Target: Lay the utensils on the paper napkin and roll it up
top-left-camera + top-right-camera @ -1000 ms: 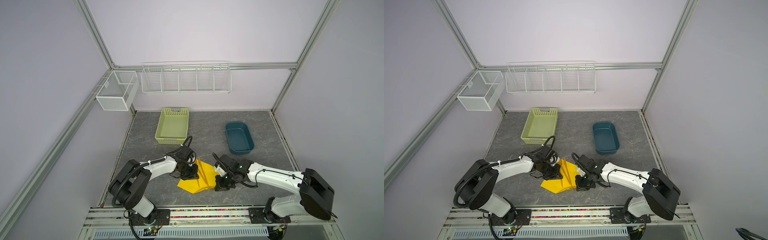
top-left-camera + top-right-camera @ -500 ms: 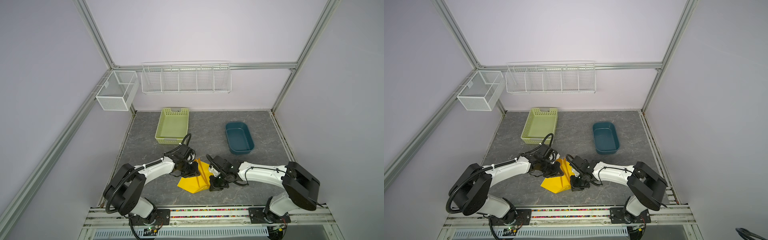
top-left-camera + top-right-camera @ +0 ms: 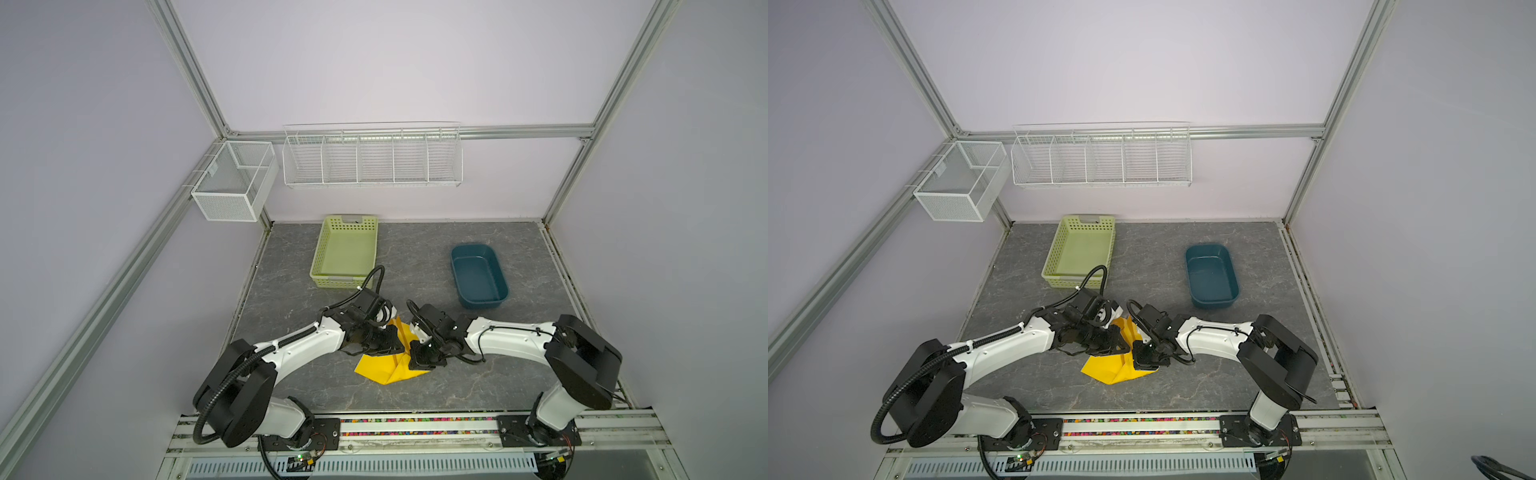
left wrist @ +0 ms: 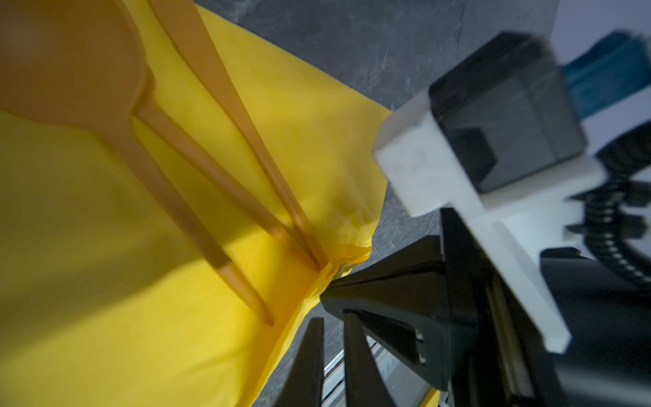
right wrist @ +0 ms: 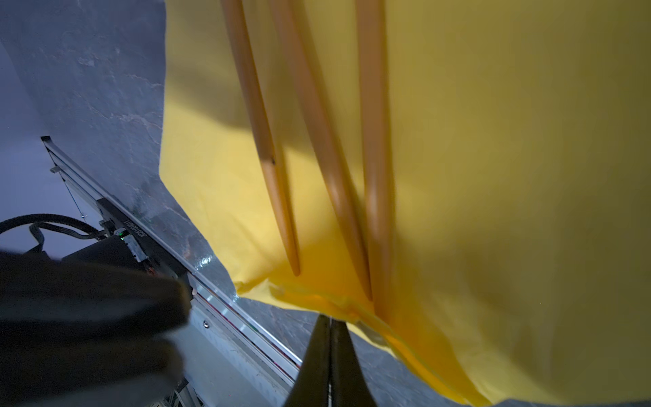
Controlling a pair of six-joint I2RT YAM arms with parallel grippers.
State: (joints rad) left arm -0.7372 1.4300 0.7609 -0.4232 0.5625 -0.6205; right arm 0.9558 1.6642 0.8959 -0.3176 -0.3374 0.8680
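Keeping the paper napkin [image 5: 510,176] clamped in the right gripper [image 5: 330,326], its edge is best drawn tightly over the utensils [image 5: 375,141]; the left gripper [image 4: 333,327] is barely parted.

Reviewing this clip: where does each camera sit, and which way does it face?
Top views: high over the base rail, tilted down at the table, green basket, blue tub; left arm, right arm show.
Left wrist: on the left arm, looking along the left gripper at utensils on the paper napkin; right gripper opposite.
Right wrist: on the right arm, looking past its shut fingers at the same handles and napkin.
Shared: both wrist views see utensils and napkin, from the handle end.
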